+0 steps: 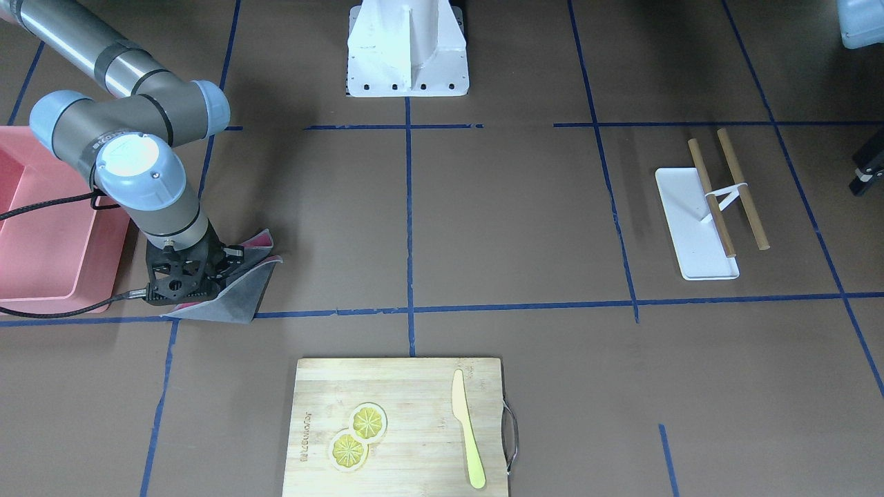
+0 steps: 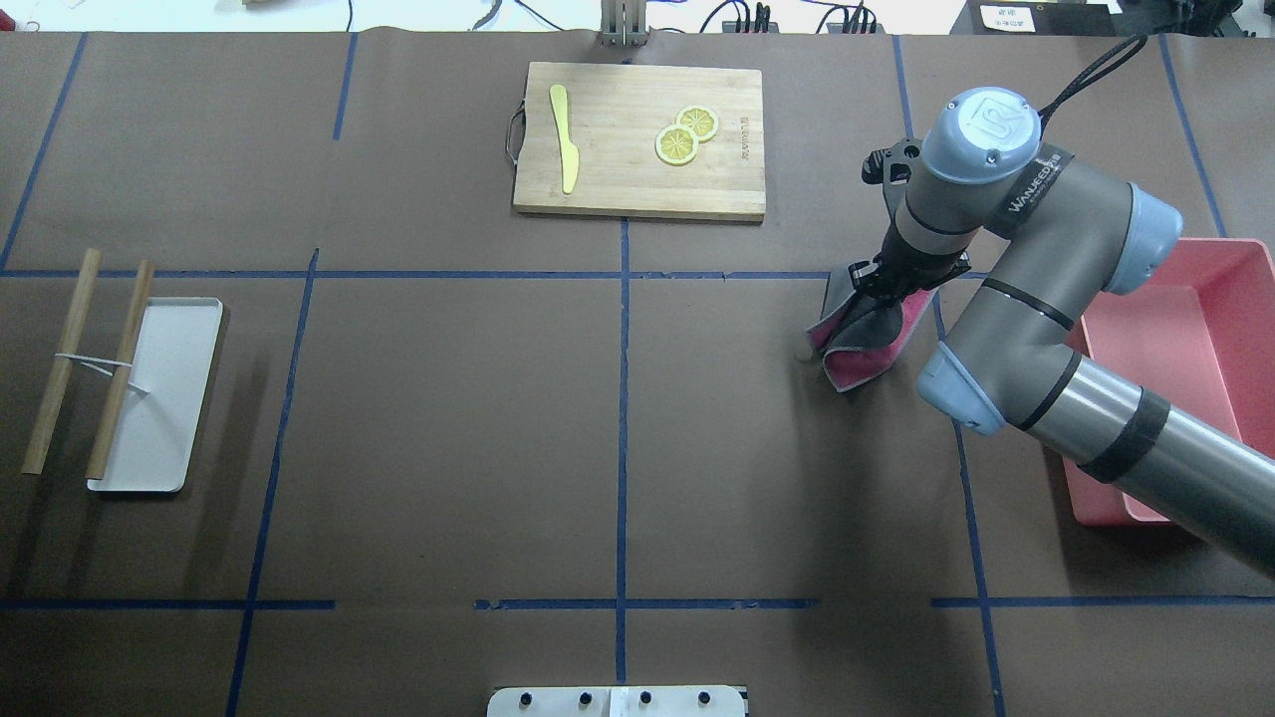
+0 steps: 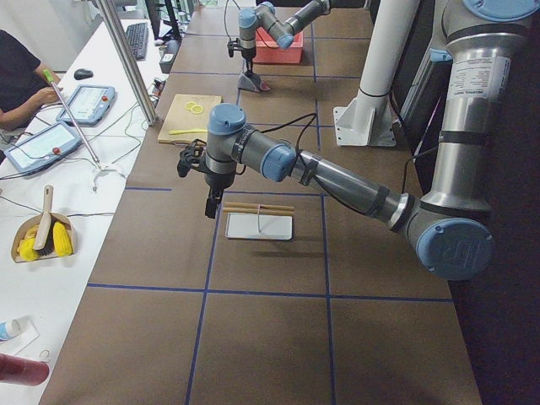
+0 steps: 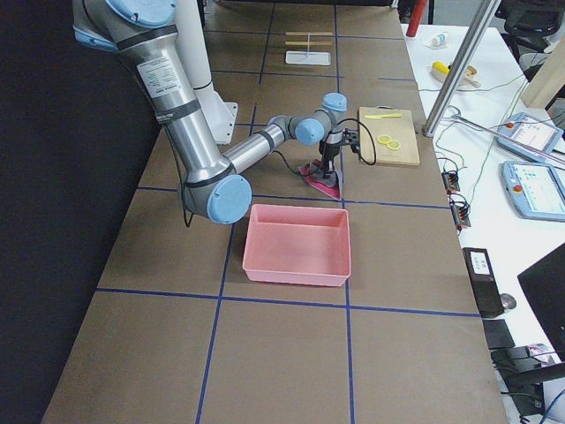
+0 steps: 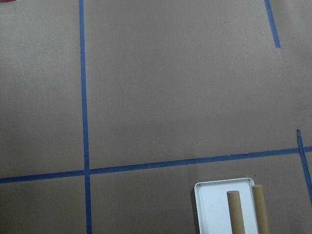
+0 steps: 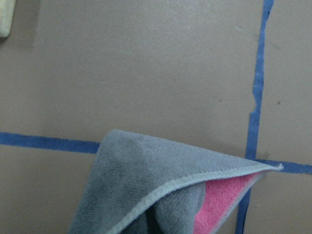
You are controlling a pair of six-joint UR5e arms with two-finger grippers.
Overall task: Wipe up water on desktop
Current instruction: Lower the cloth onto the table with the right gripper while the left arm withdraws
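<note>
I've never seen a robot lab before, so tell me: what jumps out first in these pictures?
The big grey right arm catches the eye, holding a crumpled grey-and-pink cloth down on the dark-brown taped desktop, beside a pink plastic bin. At the table's far edge lies a pale bamboo cutting board with two yellow lemon slices and a yellow knife.
</note>
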